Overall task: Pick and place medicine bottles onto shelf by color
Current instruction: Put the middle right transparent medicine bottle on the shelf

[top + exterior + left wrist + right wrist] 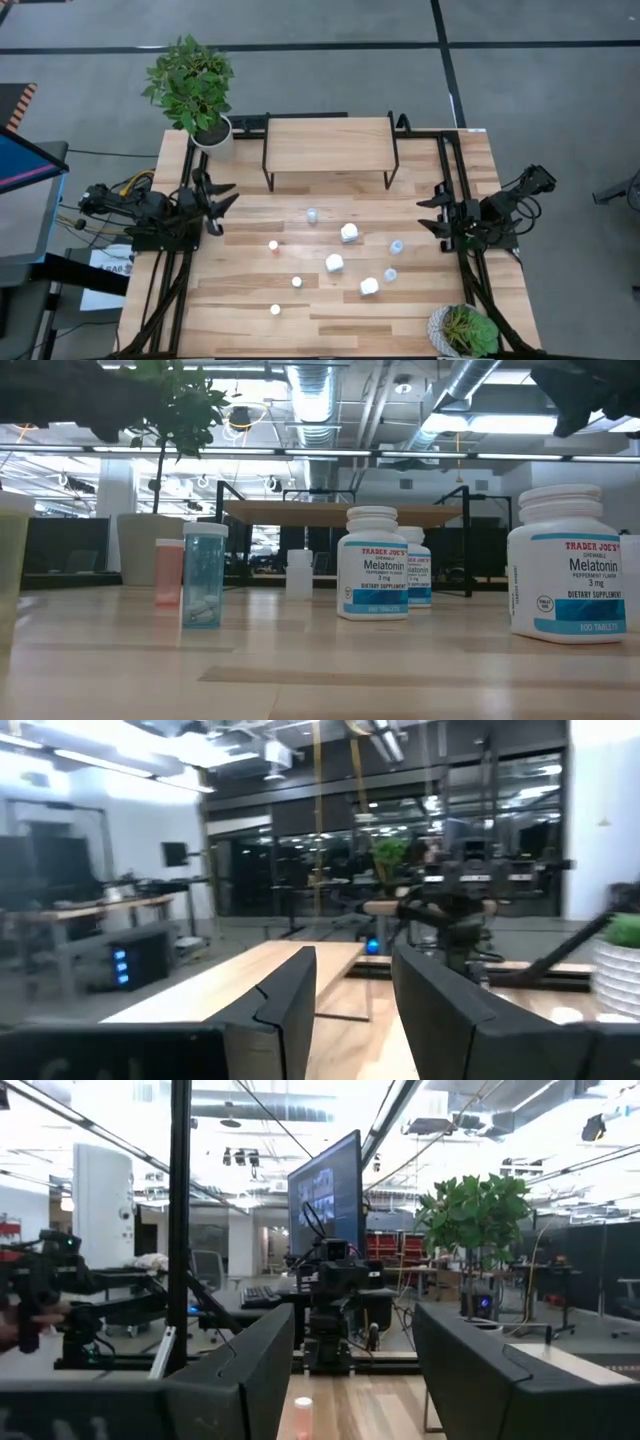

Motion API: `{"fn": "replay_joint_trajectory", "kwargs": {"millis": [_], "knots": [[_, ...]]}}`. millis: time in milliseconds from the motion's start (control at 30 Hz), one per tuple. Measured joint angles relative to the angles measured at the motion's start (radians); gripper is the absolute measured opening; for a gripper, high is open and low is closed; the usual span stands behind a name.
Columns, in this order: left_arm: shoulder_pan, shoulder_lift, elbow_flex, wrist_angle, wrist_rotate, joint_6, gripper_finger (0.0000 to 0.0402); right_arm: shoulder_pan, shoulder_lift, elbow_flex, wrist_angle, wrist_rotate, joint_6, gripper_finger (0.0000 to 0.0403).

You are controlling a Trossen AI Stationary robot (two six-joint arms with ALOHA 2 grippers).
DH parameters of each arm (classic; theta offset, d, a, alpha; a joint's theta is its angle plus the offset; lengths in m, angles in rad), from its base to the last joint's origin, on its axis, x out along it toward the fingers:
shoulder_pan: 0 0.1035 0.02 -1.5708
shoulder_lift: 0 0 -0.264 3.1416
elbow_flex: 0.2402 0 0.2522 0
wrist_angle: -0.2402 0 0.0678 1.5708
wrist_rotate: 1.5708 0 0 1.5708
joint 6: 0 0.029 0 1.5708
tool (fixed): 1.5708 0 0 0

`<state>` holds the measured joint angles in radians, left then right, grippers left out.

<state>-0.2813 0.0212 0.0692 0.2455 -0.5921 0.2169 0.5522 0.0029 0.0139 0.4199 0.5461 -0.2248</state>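
Observation:
Several medicine bottles stand upright on the plank table [240, 330]. They include pale blue ones [312, 214] [396, 245] [204, 573], chunky white ones [349, 232] [334, 263] [372, 565] and tiny coloured ones with white caps [297, 282] [275, 309]. The shelf [330, 145] stands at the far middle with nothing on its top. My left gripper [234, 193] hovers open at the table's left side, clear of all bottles; its wrist view [350, 1000] shows nothing between the fingers. My right gripper [421, 213] hovers open at the right side, also with nothing between its fingers [350, 1370].
A potted plant [195, 85] stands at the far left corner beside the shelf, and another [463, 330] at the near right corner. Black frame rails [455, 180] run along both table sides. Bare wood lies between the bottles and the shelf.

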Motion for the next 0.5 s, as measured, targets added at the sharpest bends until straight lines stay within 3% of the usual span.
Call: {"fn": "replay_joint_trajectory", "kwargs": {"millis": [100, 200, 367, 500], "knots": [[0.0, 0.0, 0.0, 0.0, 0.033, 0.01, 0.0122, 0.0, 0.0, 0.0, 0.0, 0.0, 0.006, 0.0227], [0.0, 0.0, 0.0, -0.004, 0.025, 0.086, 0.0122, 0.0, 0.0, 0.0, 0.0, 0.001, 0.006, 0.0227], [0.0, 0.0, 0.0, -0.026, 0.1, 0.247, 0.0122, 0.0, 0.0, 0.0, 0.0, 0.002, 0.007, 0.0227], [0.0, 0.0, 0.0, -0.032, 0.133, 0.25, 0.0122, 0.0, 0.0, 0.0, 0.0, 0.005, 0.007, 0.0227]]}}
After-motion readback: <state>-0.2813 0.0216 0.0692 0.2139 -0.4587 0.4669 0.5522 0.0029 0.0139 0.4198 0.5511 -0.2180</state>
